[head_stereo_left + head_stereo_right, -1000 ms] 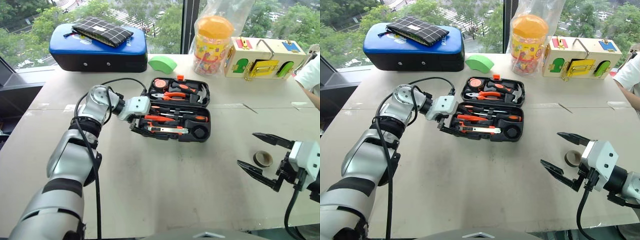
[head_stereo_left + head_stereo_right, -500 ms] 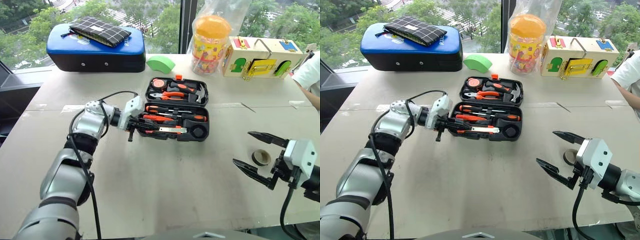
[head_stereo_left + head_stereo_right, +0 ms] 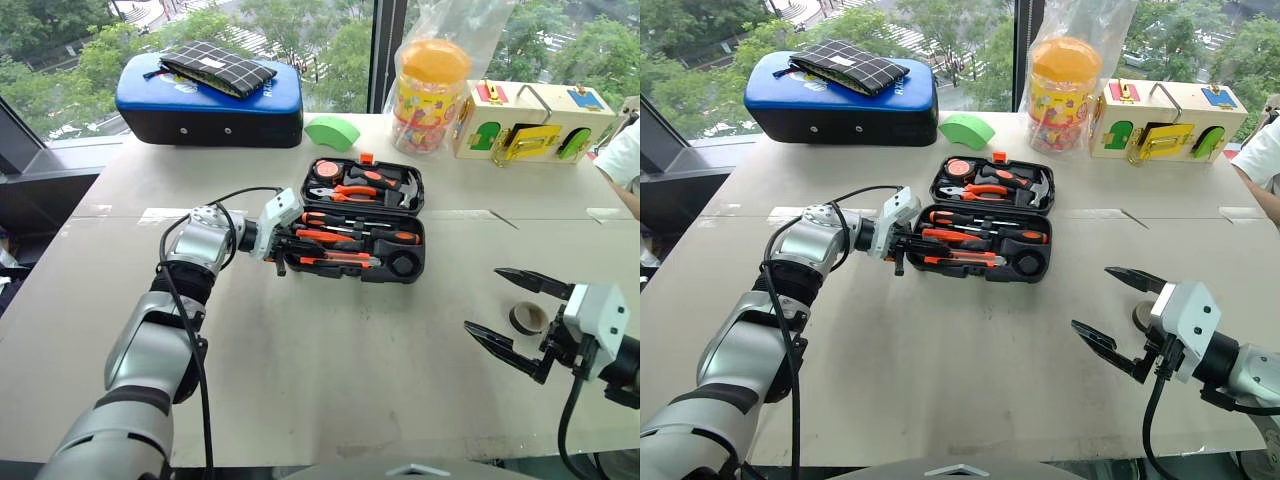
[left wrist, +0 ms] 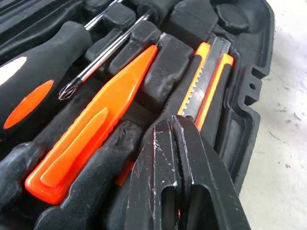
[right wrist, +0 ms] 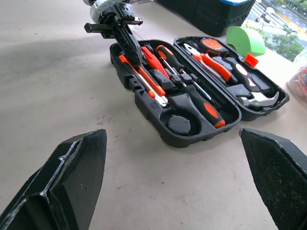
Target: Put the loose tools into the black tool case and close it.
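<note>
Left eye view: the black tool case (image 3: 362, 218) lies open mid-tabletop (image 3: 330, 380), the closed, empty left claw (image 3: 281, 256) at its near-left corner; the small tape roll (image 3: 524, 318) lies right, beside the wide-open right claw (image 3: 518, 318). Left wrist view: closed fingertips (image 4: 165, 143) sit over the utility knife (image 4: 207, 79). Right wrist view: the case lies beyond the spread fingers (image 5: 72, 177).

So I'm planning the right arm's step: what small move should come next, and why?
Probably lower the right gripper over the small dark tape roll and close on it. Its jaws stand wide open beside the roll, which lies loose on the table, apart from the open black moulded plastic tool case, where the left gripper rests shut.
</note>
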Robot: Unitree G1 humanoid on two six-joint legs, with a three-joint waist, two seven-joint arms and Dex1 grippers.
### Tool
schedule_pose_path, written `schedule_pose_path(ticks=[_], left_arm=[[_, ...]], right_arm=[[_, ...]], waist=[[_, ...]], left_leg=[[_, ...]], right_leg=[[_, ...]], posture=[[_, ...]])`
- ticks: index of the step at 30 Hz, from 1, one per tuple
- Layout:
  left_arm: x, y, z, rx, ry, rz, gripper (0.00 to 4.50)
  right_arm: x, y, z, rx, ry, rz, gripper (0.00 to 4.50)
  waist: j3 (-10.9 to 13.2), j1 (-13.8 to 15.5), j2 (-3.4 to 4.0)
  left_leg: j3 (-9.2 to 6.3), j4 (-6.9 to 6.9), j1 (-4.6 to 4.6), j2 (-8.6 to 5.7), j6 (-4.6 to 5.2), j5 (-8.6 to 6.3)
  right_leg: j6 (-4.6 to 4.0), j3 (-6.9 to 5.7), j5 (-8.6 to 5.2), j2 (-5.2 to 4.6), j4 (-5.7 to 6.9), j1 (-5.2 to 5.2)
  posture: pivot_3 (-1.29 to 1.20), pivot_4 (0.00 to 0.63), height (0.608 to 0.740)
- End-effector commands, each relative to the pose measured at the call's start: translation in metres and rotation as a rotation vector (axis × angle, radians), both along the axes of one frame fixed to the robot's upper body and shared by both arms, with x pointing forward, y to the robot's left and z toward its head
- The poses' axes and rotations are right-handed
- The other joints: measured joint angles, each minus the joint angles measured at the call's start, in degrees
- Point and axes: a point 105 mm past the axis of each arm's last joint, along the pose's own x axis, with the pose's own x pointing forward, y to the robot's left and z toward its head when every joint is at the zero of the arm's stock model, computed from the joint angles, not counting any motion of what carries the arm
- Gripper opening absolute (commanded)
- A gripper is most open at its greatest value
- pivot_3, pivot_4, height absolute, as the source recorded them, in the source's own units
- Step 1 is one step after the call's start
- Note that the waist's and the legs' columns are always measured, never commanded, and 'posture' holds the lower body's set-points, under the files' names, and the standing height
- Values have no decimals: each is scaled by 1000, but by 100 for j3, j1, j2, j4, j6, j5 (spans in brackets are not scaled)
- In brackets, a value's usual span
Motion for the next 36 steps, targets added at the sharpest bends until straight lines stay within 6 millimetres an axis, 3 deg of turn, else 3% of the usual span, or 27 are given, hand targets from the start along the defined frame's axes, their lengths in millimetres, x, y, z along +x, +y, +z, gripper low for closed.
schedule_pose_path(ticks=[1,5,8,12,15,17,21,28,30,36], left_arm=[[-8,-4,-1,-79,-39,-35,56],[-24,-12,43,-277,-134,-143,56],[-50,-16,59,-329,-140,-261,772],[-89,-29,65,-321,-162,-399,2535],[-108,-40,72,-337,-151,-451,3818],[-112,-44,73,-329,-177,-459,3818],[-117,-46,69,-322,-191,-451,3878],[-118,-40,61,-314,-201,-403,3878],[-118,-35,57,-311,-203,-367,3878],[-120,-12,47,-311,-201,-204,3878]], right_arm=[[3,-5,3,-21,-35,-84,4500],[8,-27,-16,-93,46,-247,4500],[7,-35,-31,-124,128,-294,4500],[15,-55,-53,-263,236,-435,4500],[18,-57,-67,-228,371,-449,4500],[22,-64,-76,-222,441,-496,4500],[31,-71,-90,-231,520,-532,3432],[37,-73,-84,-242,518,-521,95],[43,-63,-64,-221,460,-455,19],[66,-1,-10,-149,322,-171,19]], waist=[[-1,-10,3],[9,-6,-4],[13,-11,-11],[18,-53,4],[24,-68,2],[27,-61,4],[30,-55,9],[29,-102,-5],[33,-118,-6],[43,-195,4]], left_leg=[[1,0,0,0,0,0],[4,-1,-29,1,-1,0],[2,0,-56,0,-1,0],[7,-4,-49,0,2,-3],[9,-3,-47,0,2,-3],[7,-3,-47,0,2,-3],[9,-6,-46,-5,3,-3],[15,-4,-33,-4,4,-2],[19,-1,-33,-7,5,-3],[18,-29,-25,3,4,-3]], right_leg=[[0,1,0,-1,0,-1],[-2,6,0,-9,-2,-29],[-4,5,1,-10,-7,-53],[-5,10,1,-12,-13,-48],[-5,14,1,-12,-13,-47],[-5,12,1,-11,-14,-46],[-5,12,0,-9,-19,-46],[-5,20,1,-6,-18,-35],[-4,28,1,-10,-19,-35],[-4,26,1,-1,-19,-45]], posture=[[0,150,740],[0,150,740],[0,150,740],[0,150,740],[0,150,740],[0,150,740],[0,150,740],[0,150,740],[0,150,740],[0,150,740]])
